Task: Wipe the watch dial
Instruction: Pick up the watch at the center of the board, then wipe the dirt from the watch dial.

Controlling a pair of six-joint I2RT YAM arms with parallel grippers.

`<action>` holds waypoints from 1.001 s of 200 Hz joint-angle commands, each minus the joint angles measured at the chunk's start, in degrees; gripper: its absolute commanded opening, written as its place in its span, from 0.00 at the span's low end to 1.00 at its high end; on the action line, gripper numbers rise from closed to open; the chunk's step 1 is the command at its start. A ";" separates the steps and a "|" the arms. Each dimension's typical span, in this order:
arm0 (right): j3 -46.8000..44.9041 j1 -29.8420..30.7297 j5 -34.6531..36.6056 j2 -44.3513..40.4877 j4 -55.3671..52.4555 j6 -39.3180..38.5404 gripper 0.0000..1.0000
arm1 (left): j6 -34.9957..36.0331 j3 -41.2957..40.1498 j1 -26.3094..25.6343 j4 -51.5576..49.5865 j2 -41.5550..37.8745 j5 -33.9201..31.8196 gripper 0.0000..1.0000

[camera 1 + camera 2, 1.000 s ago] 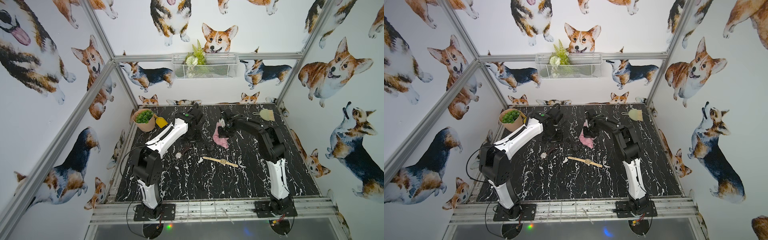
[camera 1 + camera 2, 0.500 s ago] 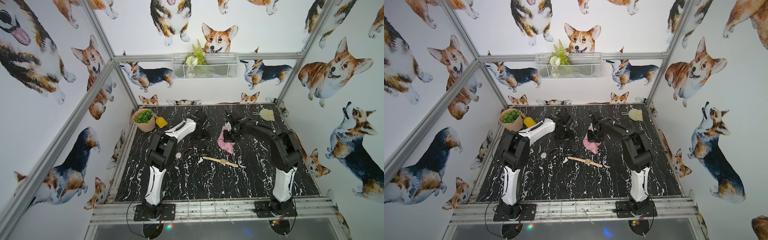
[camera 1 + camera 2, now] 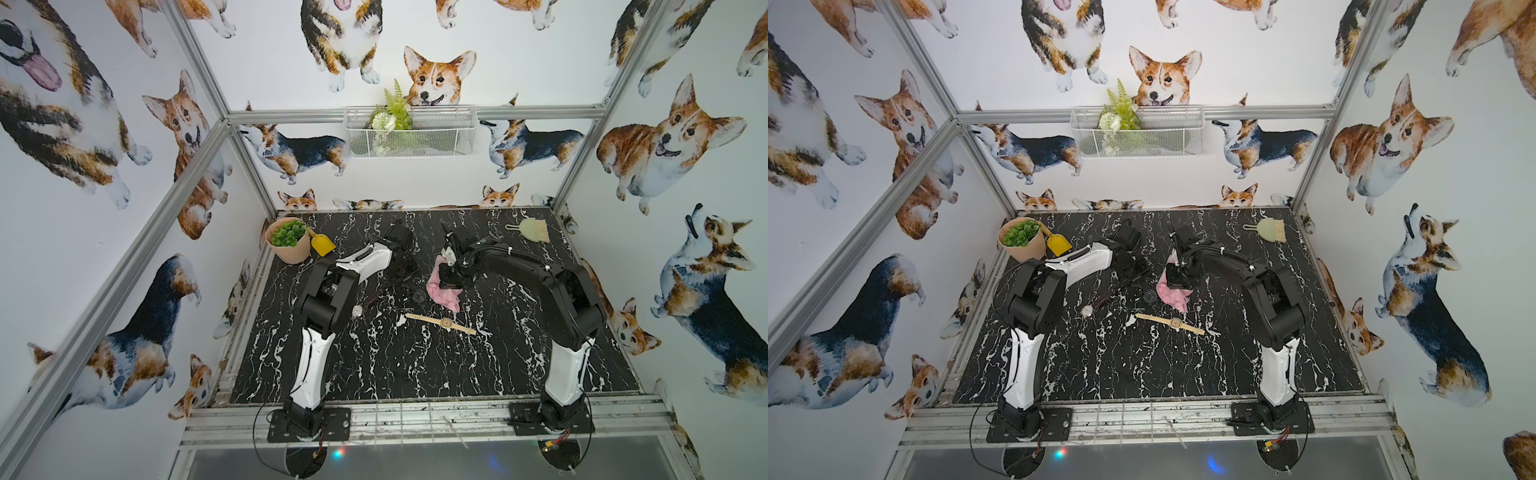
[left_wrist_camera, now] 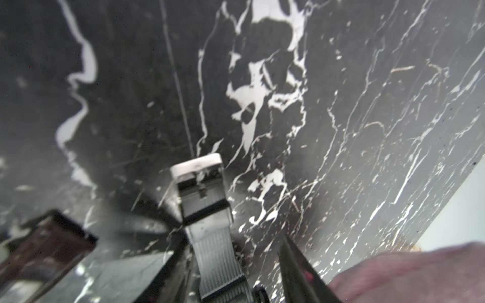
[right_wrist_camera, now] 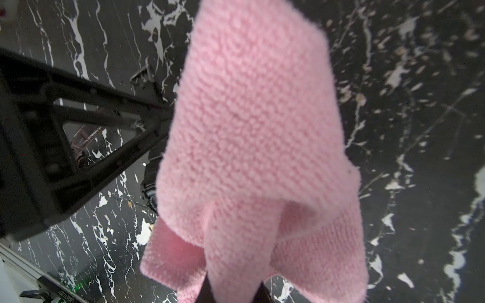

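Note:
A black watch lies on the marble table, its round dial [image 3: 419, 296] [image 3: 1150, 296] just left of the pink cloth [image 3: 444, 293] [image 3: 1174, 296]. Its ribbed strap [image 4: 215, 251] with a silver buckle [image 4: 196, 168] runs between the jaws of my left gripper [image 3: 405, 270] [image 4: 178, 230], which stand open with a gap on each side of it. My right gripper [image 3: 449, 281] [image 5: 231, 291] is shut on the cloth [image 5: 257, 131], which hangs down just right of the dial.
A gold watch [image 3: 446, 323] lies in front of the cloth. A silver-dial watch [image 3: 357, 311] on a brown strap lies by the left arm. A plant pot [image 3: 289, 241] with a yellow scoop [image 3: 322, 244] stands back left, a green brush [image 3: 534, 230] back right.
The left arm has folded, its elbow drawn toward the back, and its gripper has shifted right over the strap. The right gripper has carried the cloth lower and nearer the dial.

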 commanded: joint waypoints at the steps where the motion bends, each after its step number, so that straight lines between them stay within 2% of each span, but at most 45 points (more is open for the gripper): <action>1: 1.32 1.08 -1.12 1.07 -1.34 1.05 0.05 | -0.45 -0.23 -0.08 -4.49 2.00 -4.58 0.46; 81: 2.10 1.61 -2.20 3.57 -0.74 1.96 0.05 | 2.69 0.25 -0.99 -7.12 1.72 -5.42 0.10; 150: 1.85 5.24 1.71 3.70 4.58 3.22 0.05 | 3.75 -0.03 -1.71 -11.02 0.33 -7.26 0.02; 200: 3.90 6.47 9.43 8.29 2.10 3.13 0.03 | 5.73 0.44 -1.78 -14.81 0.99 -7.16 0.00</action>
